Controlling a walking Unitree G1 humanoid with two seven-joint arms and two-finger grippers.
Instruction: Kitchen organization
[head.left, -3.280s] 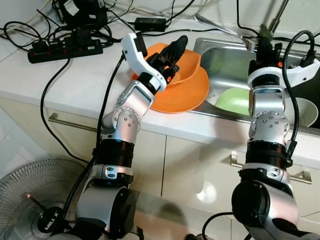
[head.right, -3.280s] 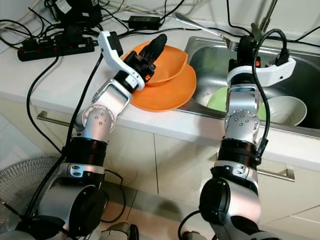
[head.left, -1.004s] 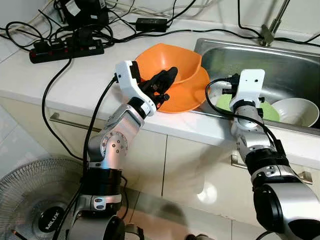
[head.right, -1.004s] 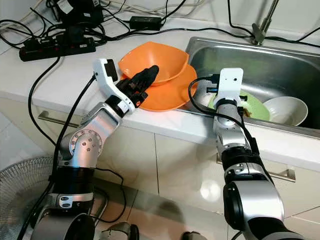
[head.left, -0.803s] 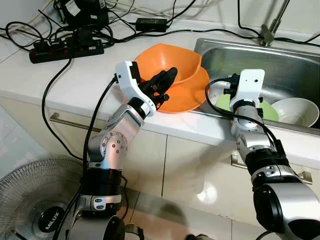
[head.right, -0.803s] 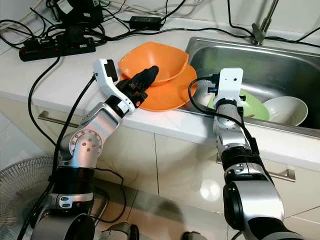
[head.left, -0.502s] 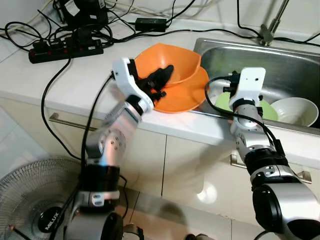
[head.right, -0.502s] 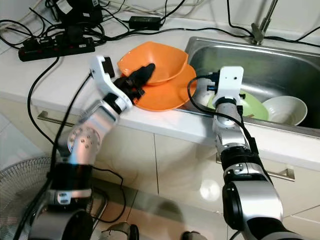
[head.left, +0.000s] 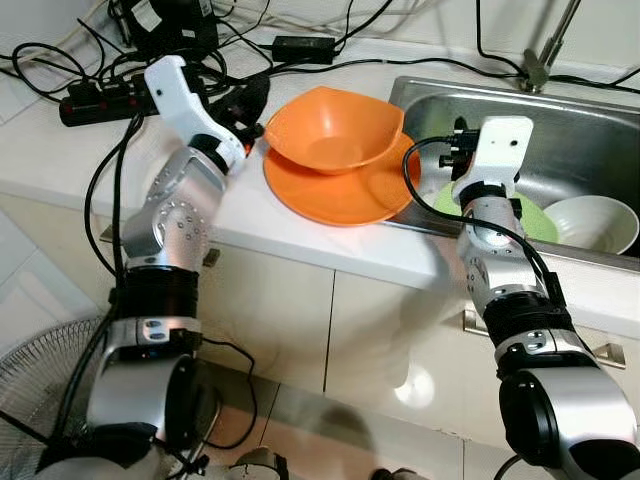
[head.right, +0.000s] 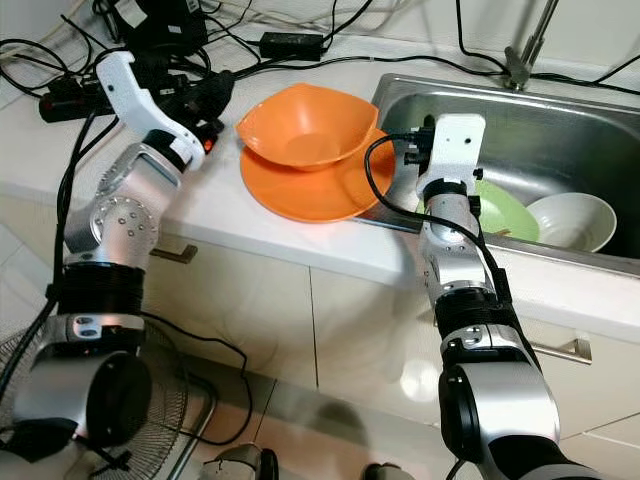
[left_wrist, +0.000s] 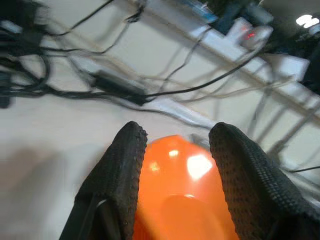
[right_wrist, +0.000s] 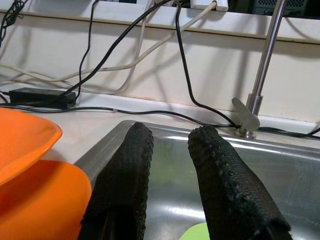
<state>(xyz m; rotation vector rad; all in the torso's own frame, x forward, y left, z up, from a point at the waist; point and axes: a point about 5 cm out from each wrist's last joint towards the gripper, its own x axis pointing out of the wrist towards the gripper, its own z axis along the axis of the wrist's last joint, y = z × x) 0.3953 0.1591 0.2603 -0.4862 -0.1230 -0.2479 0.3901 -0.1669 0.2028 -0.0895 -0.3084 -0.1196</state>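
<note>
an orange bowl (head.left: 335, 130) sits upright, mouth up, on an orange plate (head.left: 340, 192) on the counter (head.left: 120, 150) beside the sink (head.right: 560, 130). the sink holds a green plate (head.right: 505, 212) and a white bowl (head.right: 570, 222). the left gripper (left_wrist: 177, 165) hovers beside the orange bowl, fingers apart, holding nothing. the right gripper (right_wrist: 172, 165) hangs over the sink's edge, fingers slightly apart, empty.

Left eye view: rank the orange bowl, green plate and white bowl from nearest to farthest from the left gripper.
From the left gripper, beside the bowl over the counter:
1. Orange bowl, stacked on the orange plate, just to the gripper's right.
2. Green plate, in the sink.
3. White bowl, in the sink's right end.
</note>
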